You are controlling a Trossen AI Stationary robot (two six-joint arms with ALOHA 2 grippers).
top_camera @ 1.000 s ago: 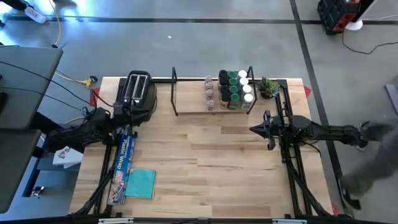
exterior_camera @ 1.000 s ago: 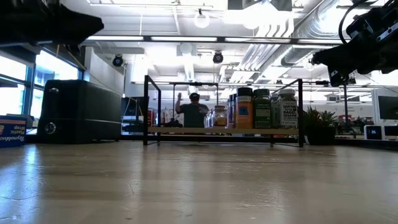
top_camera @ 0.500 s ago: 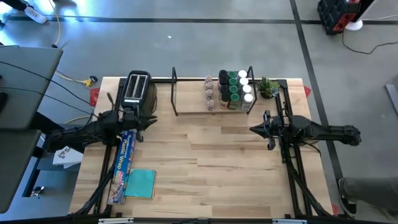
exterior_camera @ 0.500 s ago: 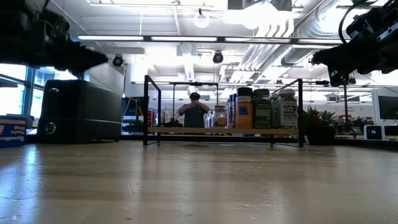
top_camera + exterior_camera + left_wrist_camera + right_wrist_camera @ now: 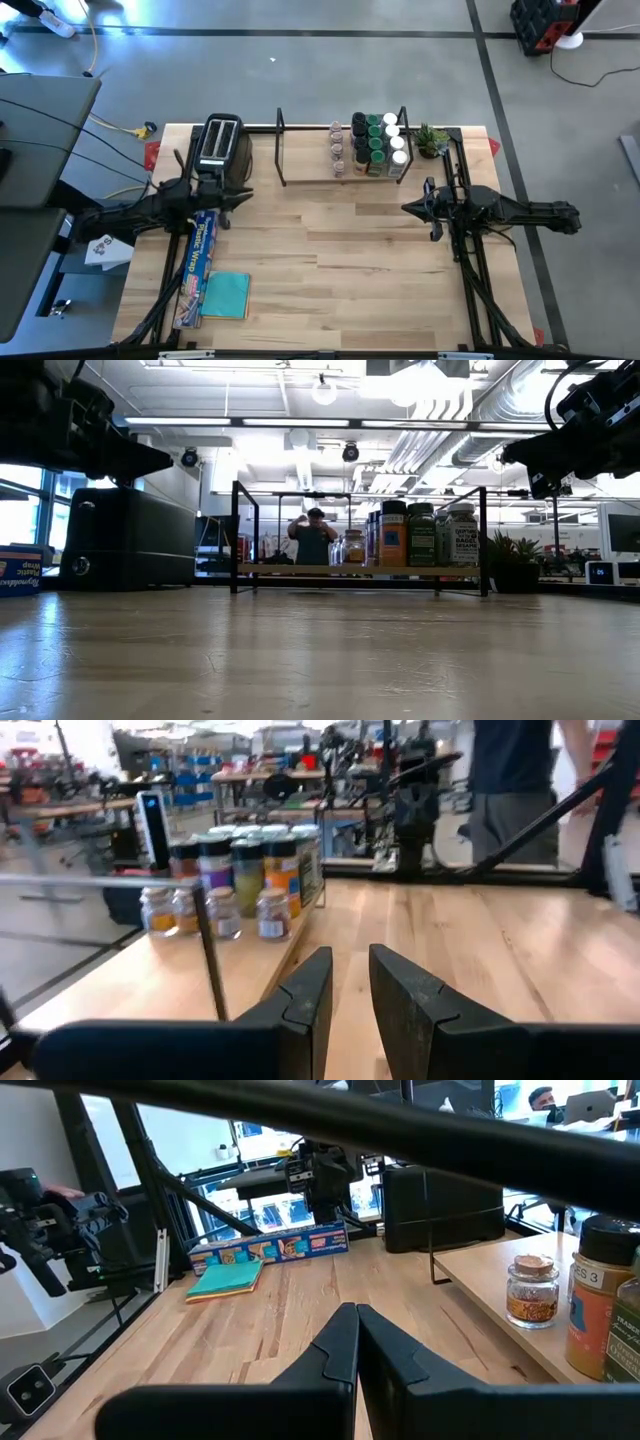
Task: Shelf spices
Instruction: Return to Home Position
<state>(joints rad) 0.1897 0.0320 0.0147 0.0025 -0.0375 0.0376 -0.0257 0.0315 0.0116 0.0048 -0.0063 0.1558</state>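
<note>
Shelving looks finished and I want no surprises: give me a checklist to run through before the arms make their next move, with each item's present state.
1. Spice jars all on the shelf, none loose on the table: ok.
2. Jars upright: ok for those in view.
3. Left claw empty, fingers slightly apart: ok.
4. Right claw empty, shut: ok.
5. Both arms clear of the shelf, the left one beside the toaster: ok.
6. Back-row labels facing front: cannot tell.
</note>
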